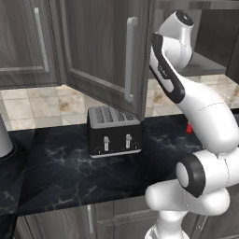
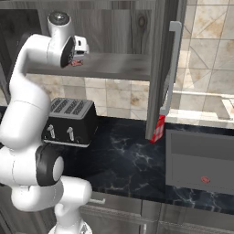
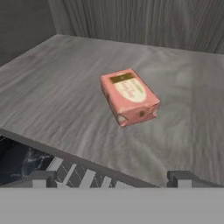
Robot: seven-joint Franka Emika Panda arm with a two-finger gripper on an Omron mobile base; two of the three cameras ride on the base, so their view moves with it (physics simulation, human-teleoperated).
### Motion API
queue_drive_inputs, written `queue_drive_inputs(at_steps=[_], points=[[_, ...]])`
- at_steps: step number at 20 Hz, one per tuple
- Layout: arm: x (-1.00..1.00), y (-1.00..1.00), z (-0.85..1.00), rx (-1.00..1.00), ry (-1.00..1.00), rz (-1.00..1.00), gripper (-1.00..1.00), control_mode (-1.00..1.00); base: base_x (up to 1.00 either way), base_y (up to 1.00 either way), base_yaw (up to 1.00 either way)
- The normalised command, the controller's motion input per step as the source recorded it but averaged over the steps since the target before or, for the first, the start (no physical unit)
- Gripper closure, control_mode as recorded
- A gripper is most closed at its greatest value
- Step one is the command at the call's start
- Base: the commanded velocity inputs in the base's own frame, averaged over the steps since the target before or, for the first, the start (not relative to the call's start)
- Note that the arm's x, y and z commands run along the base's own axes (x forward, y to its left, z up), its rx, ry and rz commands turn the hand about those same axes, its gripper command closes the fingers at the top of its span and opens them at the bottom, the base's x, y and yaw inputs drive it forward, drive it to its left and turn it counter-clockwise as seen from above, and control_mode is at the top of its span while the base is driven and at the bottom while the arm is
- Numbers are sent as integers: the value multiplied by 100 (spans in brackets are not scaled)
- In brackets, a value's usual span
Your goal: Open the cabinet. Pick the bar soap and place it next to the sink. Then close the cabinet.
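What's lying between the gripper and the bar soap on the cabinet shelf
Nothing: in the hand view, bare pale grey shelf separates the open gripper from the bar soap.

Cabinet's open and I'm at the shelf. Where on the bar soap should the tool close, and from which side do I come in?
Grip the bar soap across its two long sides, at mid-length. It lies flat on the shelf, turned diagonally in the hand view, clear of the cabinet walls. The open tool sits at the shelf's front edge, so probably come in from the front, slightly above, rolling the wrist until the fingers line up with those long sides.
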Motion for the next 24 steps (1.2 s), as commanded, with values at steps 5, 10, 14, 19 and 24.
queue_drive_inputs(at_steps=[5,10,14,19,24], points=[[13,2,3,0,-3,0,-100,-100,0,0,0],[18,0,8,0,0,0,-100,-100,0,0,0],[27,0,5,0,0,0,-100,-100,0,0,0],[29,0,8,0,0,0,-100,-100,0,0,0],[22,0,0,0,0,0,-100,-100,0,0,0]])
